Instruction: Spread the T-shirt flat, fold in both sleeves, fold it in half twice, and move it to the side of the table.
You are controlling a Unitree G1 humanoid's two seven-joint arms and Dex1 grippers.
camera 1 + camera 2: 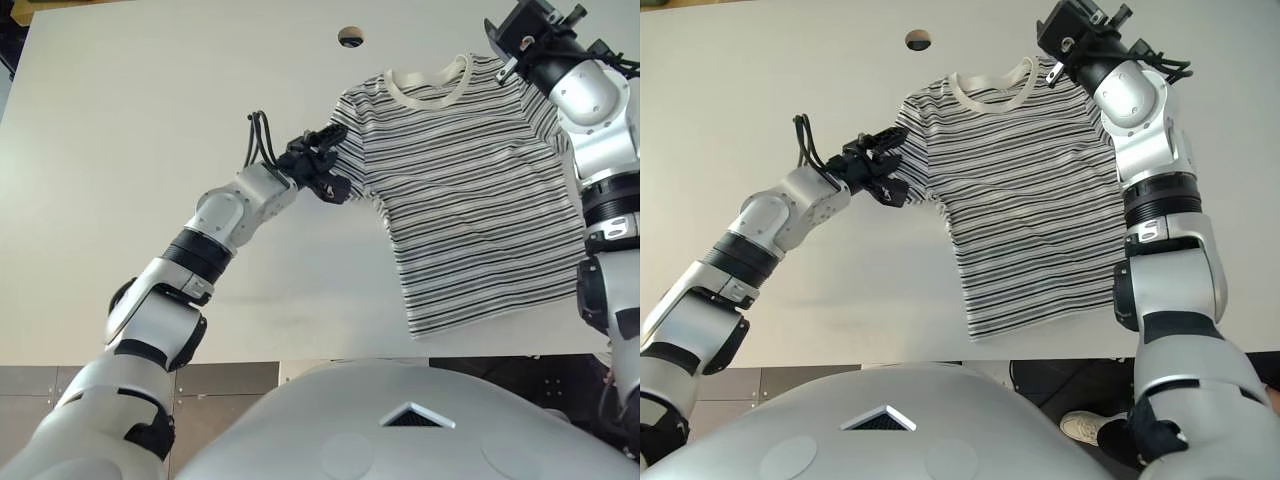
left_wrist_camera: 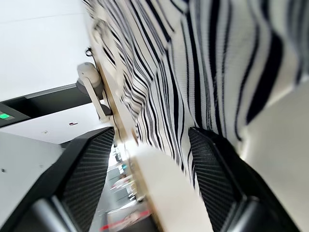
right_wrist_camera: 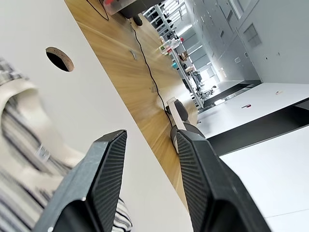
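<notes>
both pincers gape, gripping nothing: the left pincer (image 1: 337,163) straddles the sleeve (image 1: 355,118) on the robot's left, the right pincer (image 3: 150,137) sits by the opposite shoulder. the t-shirt (image 1: 470,190) lies spread on the tabletop (image 1: 150,130) (collar toward the far edge, near a hole (image 1: 350,37)).

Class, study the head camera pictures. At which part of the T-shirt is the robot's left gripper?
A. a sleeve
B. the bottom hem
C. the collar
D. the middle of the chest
A: the left gripper sits at the outer edge of a sleeve of the T-shirt, which lies spread on the table.
</notes>
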